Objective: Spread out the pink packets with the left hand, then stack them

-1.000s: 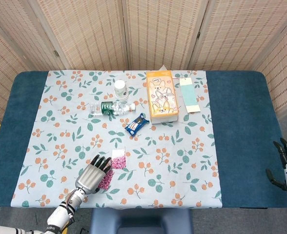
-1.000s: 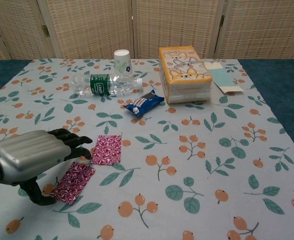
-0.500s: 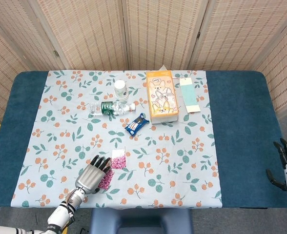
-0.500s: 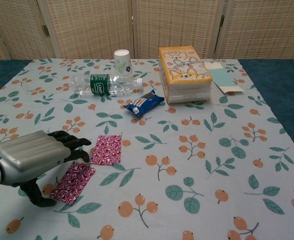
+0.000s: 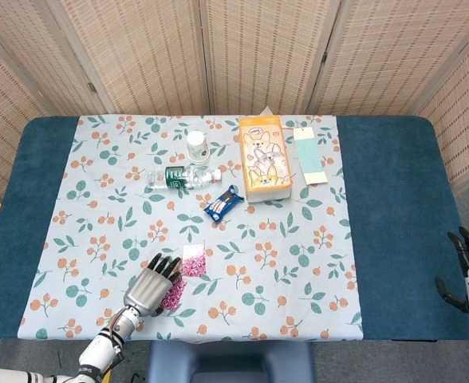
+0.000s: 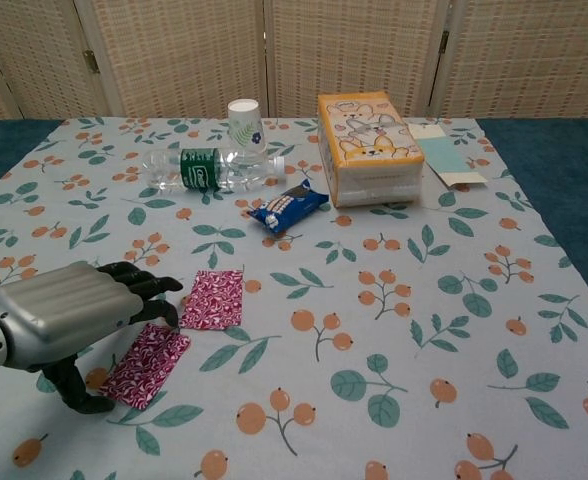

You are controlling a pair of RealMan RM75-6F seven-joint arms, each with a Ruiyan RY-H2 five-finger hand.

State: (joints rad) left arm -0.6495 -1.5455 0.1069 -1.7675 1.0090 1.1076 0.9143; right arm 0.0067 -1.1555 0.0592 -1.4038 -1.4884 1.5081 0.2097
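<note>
The desk [image 5: 394, 199] carries a leaf-print cloth [image 6: 414, 300]. On it, far from the hands, stand a tissue box [image 6: 367, 146], a lying bottle [image 6: 209, 168], a paper cup [image 6: 244, 124] and a blue snack pack [image 6: 288, 206]. The left hand [image 6: 59, 318] rests at the near left, fingers [image 6: 139, 285] half curled and holding nothing. Two pink packets [image 6: 213, 298] lie apart, one just beside the fingertips and one [image 6: 146, 364] under the palm. The right hand [image 5: 467, 267] rests off the desk edge, fingers loosely spread, empty.
</note>
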